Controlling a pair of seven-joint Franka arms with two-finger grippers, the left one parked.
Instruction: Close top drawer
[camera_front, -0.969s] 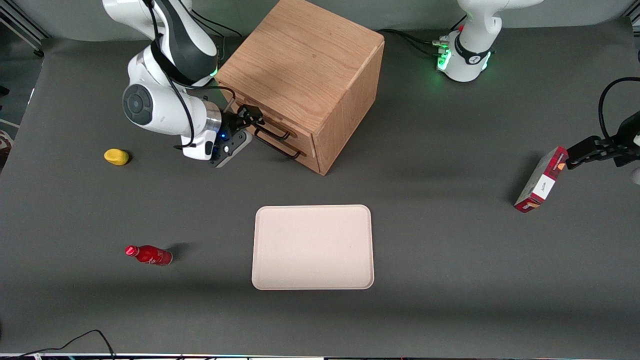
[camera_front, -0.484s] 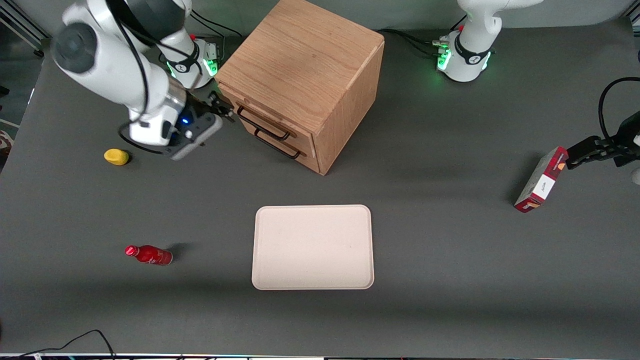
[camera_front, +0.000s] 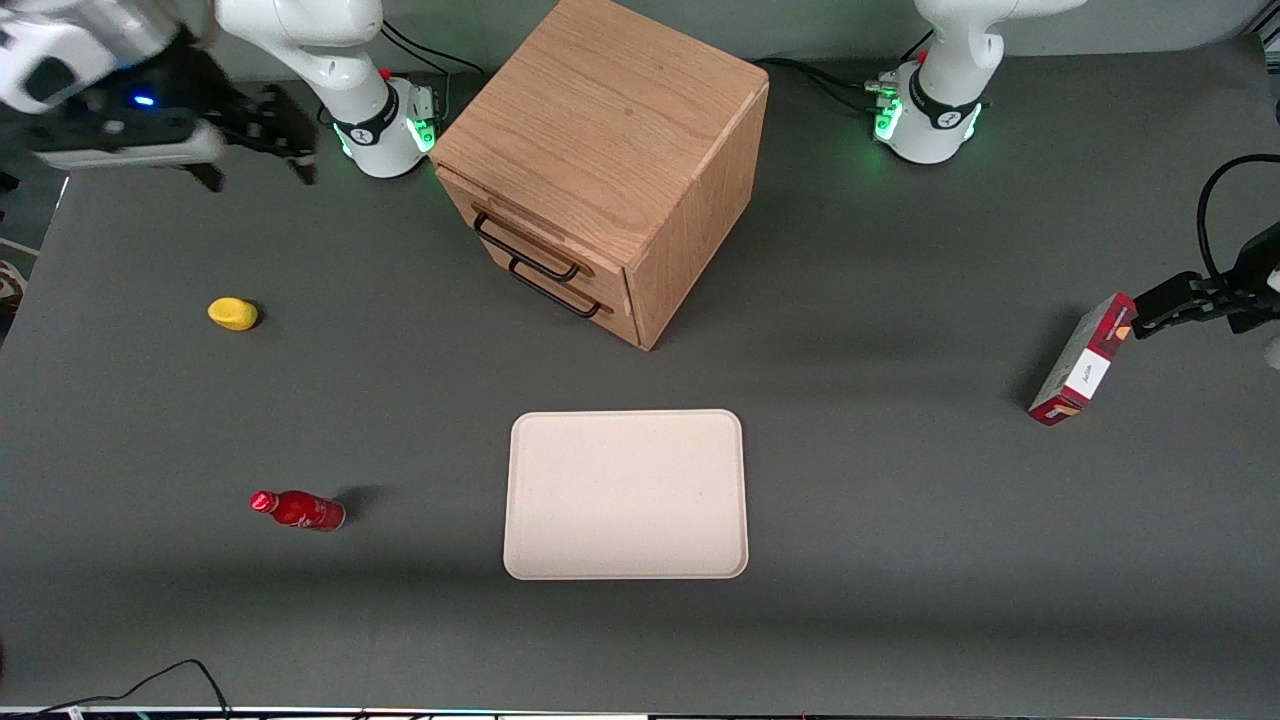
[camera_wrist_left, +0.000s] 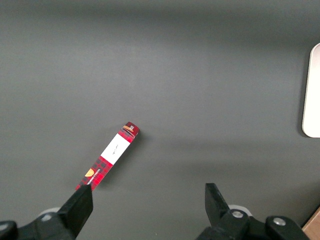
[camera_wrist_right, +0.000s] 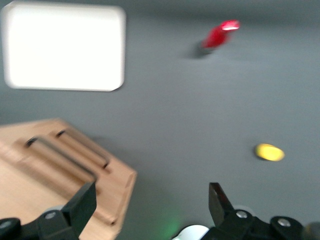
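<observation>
Top drawer (camera_front: 520, 240) sits flush in the oak cabinet (camera_front: 600, 130), handle (camera_front: 527, 249) free, so the task looks done. Gripper (camera_front: 285, 140) hangs high, well apart from the cabinet toward the working arm's end, jaws spread and empty; likely clear of the drawer since no push remains.

The black two-finger tool (camera_front: 285, 140) hangs raised with its fingers spread, well apart from the oak cabinet (camera_front: 610, 150) and toward the working arm's end of the grey bench (camera_front: 900, 480). Open bench lies in front of the shut light-wood top drawer with its thin black wire handle (camera_front: 525, 247). The small yellow lump (camera_front: 233, 314) and red bottle (camera_front: 297, 509) sit well apart; the cream rectangular tray (camera_front: 626, 494) lies nearer the front camera.
</observation>
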